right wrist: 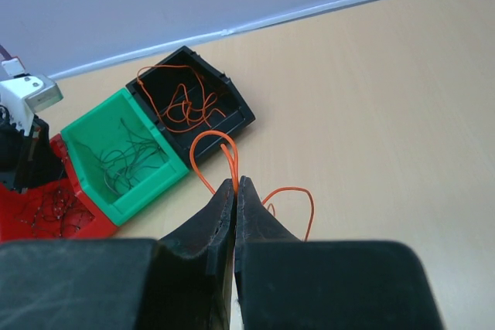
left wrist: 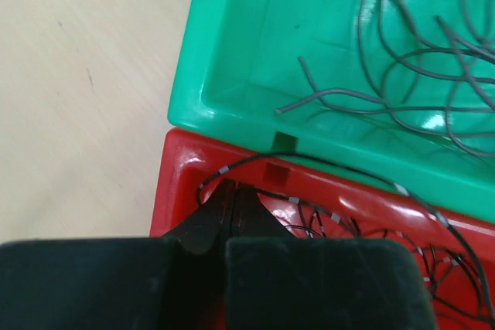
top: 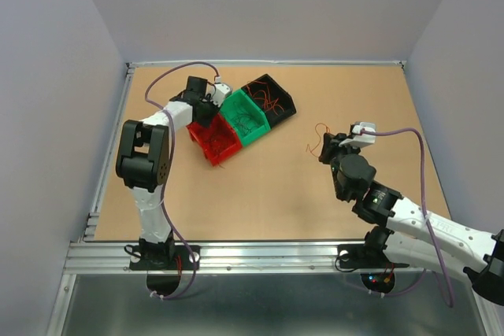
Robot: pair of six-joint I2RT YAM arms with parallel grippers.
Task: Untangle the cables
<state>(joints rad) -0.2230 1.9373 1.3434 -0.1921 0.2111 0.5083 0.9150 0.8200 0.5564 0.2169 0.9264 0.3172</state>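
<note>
Right wrist view shows one orange cable (right wrist: 224,148) pinched between the tips of the right gripper (right wrist: 236,187), whose jaws are pressed together on it with no gap to see; the cable loops up ahead of the tips and a second curl trails off to the right above the table (right wrist: 371,113), so its long run lies roughly across the jaws rather than along them; ahead and a little left sits the black bin (right wrist: 232,94), where more orange strands (right wrist: 182,102) lie heaped, and beside it the green bin (right wrist: 155,187) holding dark strands (right wrist: 128,152); the held cable is well apart from the black bin, with bare table between, and I judge the next move turns on carrying it forward and left to that bin's mouth; the right arm is plainly the nearer one. In the left wrist view the left gripper (left wrist: 234,191) is closed, its tips down inside the red bin (left wrist: 174,183) among black striped strands (left wrist: 371,229); one strand arcs away from just beside the tips, but whether it is actually caught between them I cannot tell from this angle.
</note>
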